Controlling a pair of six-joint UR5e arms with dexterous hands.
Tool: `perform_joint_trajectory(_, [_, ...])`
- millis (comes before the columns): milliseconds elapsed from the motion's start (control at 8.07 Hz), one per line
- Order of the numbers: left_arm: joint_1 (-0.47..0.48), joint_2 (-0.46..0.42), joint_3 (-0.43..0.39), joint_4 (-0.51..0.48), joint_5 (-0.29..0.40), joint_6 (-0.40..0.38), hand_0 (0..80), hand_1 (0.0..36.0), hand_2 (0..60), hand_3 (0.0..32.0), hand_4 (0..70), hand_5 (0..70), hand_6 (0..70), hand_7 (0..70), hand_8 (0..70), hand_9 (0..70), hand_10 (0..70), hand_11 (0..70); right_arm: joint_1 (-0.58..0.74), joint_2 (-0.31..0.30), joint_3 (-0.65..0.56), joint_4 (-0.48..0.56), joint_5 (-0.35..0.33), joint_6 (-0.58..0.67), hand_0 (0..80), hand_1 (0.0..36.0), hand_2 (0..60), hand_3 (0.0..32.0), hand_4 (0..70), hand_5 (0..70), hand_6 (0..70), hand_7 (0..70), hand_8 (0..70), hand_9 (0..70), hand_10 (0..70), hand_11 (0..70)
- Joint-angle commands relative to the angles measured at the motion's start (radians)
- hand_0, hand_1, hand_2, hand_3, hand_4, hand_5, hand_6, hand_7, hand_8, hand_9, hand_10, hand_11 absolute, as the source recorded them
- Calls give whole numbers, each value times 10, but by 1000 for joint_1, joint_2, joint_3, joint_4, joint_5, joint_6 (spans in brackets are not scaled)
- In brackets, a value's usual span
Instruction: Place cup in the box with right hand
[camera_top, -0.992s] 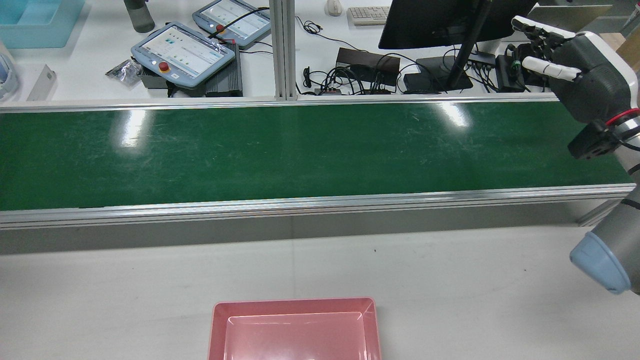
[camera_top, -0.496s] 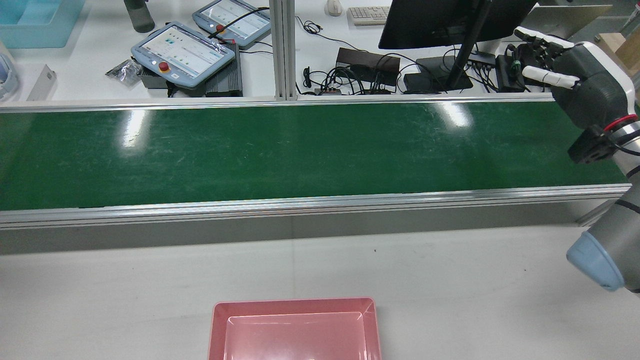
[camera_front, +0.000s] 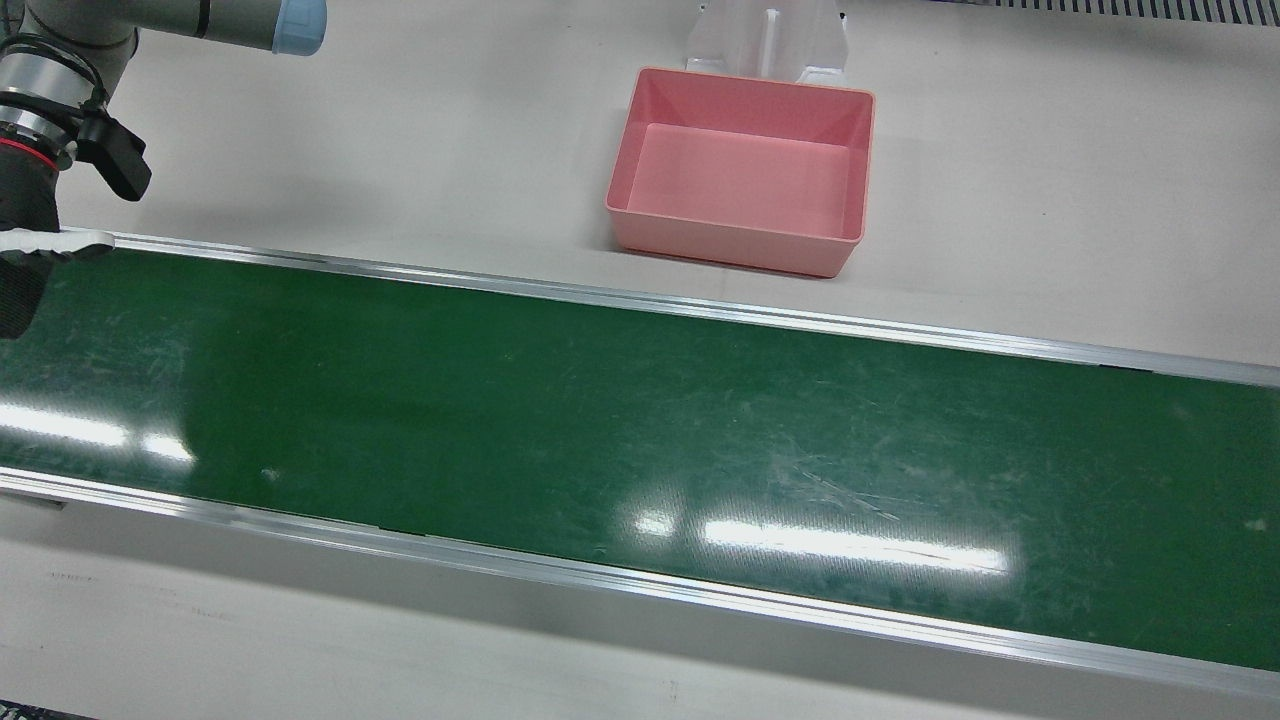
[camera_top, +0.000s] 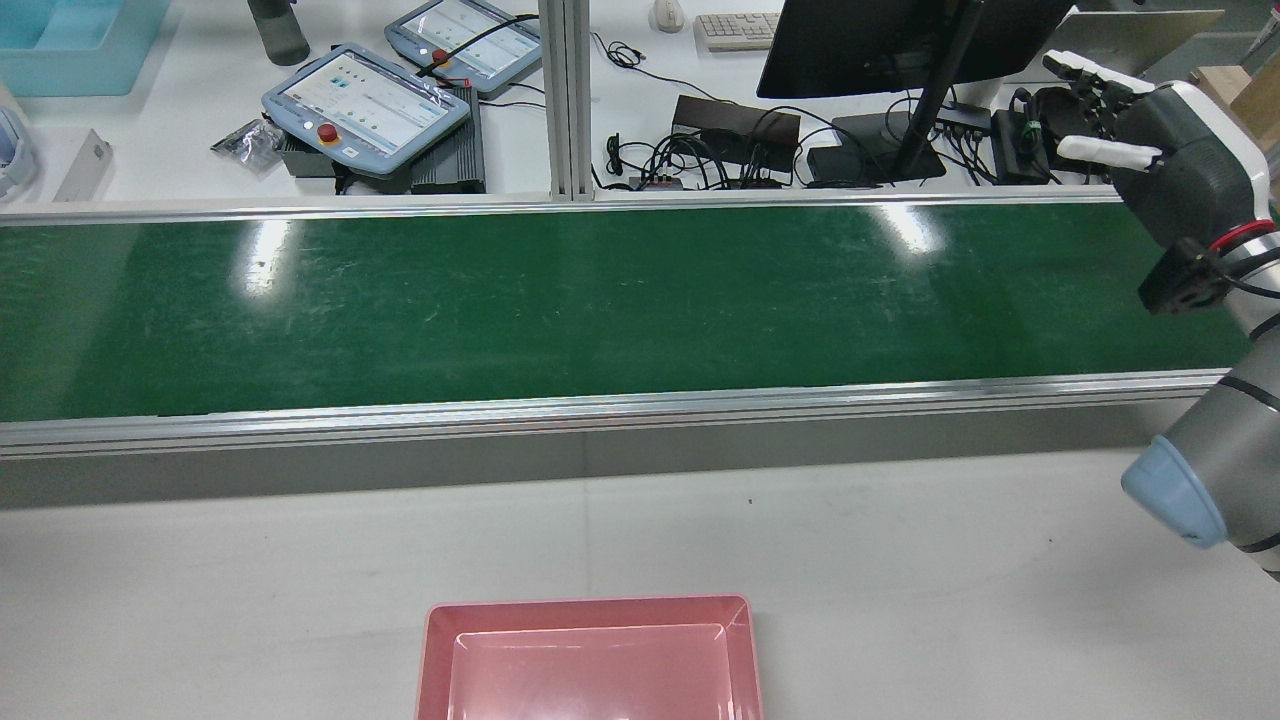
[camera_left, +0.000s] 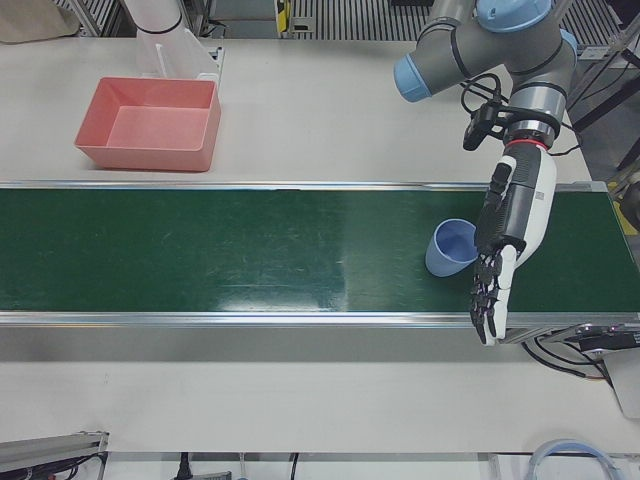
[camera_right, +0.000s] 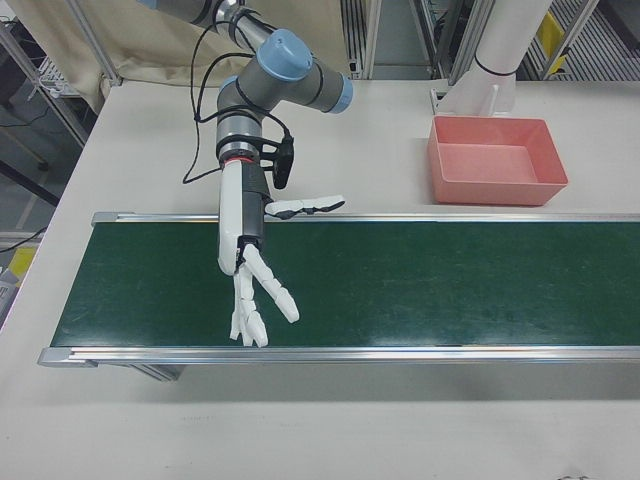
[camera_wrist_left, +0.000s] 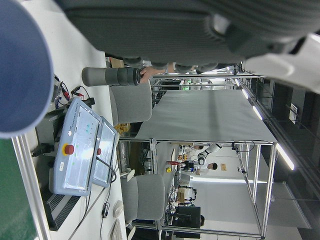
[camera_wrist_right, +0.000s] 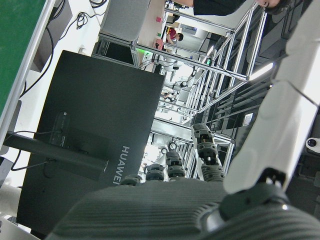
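A light blue cup (camera_left: 450, 247) stands on the green belt (camera_left: 250, 250) in the left-front view, close beside the palm of my left hand (camera_left: 508, 235). That hand is open, its fingers stretched toward the belt's near edge, holding nothing. The cup also fills the left edge of the left hand view (camera_wrist_left: 20, 65). My right hand (camera_right: 250, 255) is open and empty, fingers spread above the belt's other end; it also shows in the rear view (camera_top: 1175, 165) and the front view (camera_front: 25, 260). The pink box (camera_front: 735, 245) stands empty on the white table between the arms.
Behind the belt (camera_top: 600, 300) in the rear view are two teach pendants (camera_top: 365, 105), a monitor (camera_top: 880, 45) on a stand and a tangle of cables (camera_top: 700, 150). Aluminium rails (camera_top: 600, 410) edge the belt. A white pedestal (camera_front: 765, 35) stands behind the box.
In the rear view my right hand has sunk a little over the belt's end, still open. Its elbow has shifted left. The box has not moved.
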Motion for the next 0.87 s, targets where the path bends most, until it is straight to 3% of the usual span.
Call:
perform_joint_trajectory(0, [0, 0, 0, 0, 1, 0, 0, 0, 0, 0, 0, 0, 0, 0, 0, 0, 0, 0, -14, 43, -42, 2, -2, -1, 471, 140, 44, 0, 38, 38, 46, 146, 24, 68, 0, 7])
perform_joint_trajectory(744, [0, 0, 0, 0, 1, 0, 0, 0, 0, 0, 0, 0, 0, 0, 0, 0, 0, 0, -40, 39, -45, 4, -3, 5, 468, 135, 60, 0, 46, 36, 46, 149, 27, 72, 0, 5])
